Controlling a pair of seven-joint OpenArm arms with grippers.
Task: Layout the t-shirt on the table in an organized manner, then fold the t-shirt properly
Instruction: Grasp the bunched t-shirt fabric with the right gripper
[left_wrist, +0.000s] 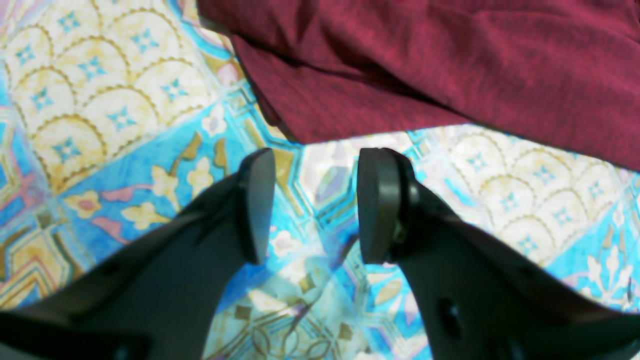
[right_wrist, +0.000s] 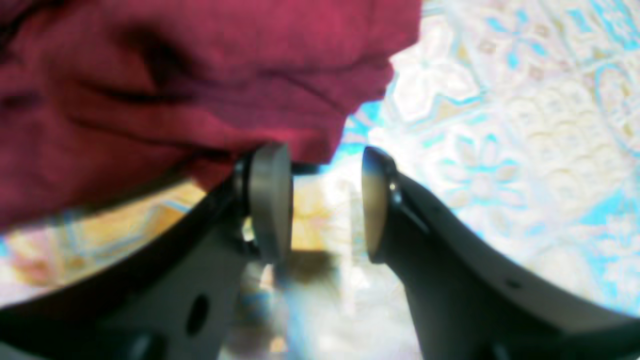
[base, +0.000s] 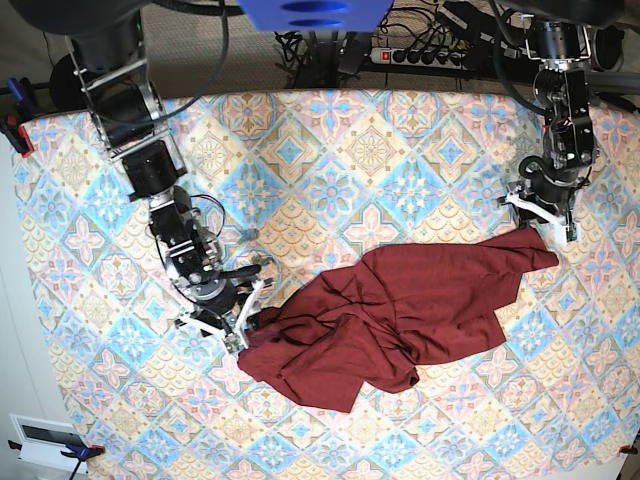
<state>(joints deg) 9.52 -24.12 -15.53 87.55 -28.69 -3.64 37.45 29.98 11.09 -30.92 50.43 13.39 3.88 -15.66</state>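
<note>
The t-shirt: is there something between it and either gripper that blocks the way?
Nothing visible does. The left gripper is open, with only bare table before the t-shirt edge. The right gripper is open too, right at the shirt's edge; the blurred view does not show whether it touches.

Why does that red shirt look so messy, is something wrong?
The maroon t-shirt lies crumpled and slanted across the patterned table, bunched into folds at its lower end instead of spread flat. Both claws are open beside its edges. Nothing looks torn or spilled.

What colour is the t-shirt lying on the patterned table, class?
Plain dark maroon, no print; the t-shirt shows best in the base view.
</note>
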